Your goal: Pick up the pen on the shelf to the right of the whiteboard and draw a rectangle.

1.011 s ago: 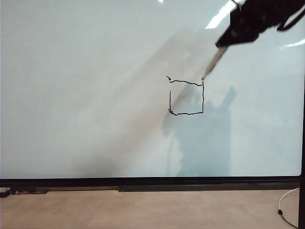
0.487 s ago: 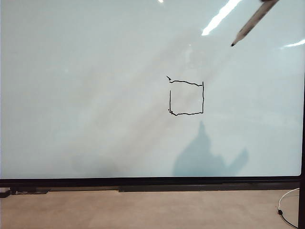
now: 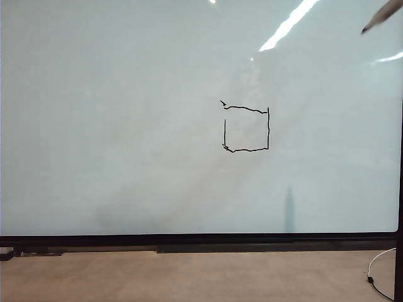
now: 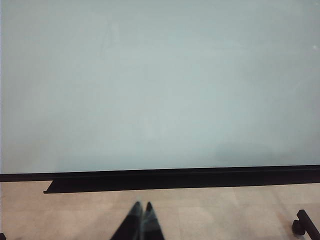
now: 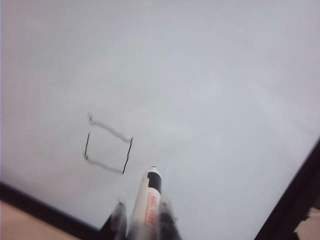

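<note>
Right gripper (image 5: 141, 220) is pinching the pen (image 5: 148, 200), well clear of the rectangle (image 3: 246, 129); left gripper (image 4: 140, 222) is sitting pressed together below the whiteboard (image 3: 126, 126). Risk: loose grip dropping pen, smudging wet ink.

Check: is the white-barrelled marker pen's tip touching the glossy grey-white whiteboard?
Apart. Exterior view: the white-barrelled marker pen sits at the top right corner, far from the black rectangle on the whiteboard; right wrist view shows the right gripper holding it off the surface.
</note>
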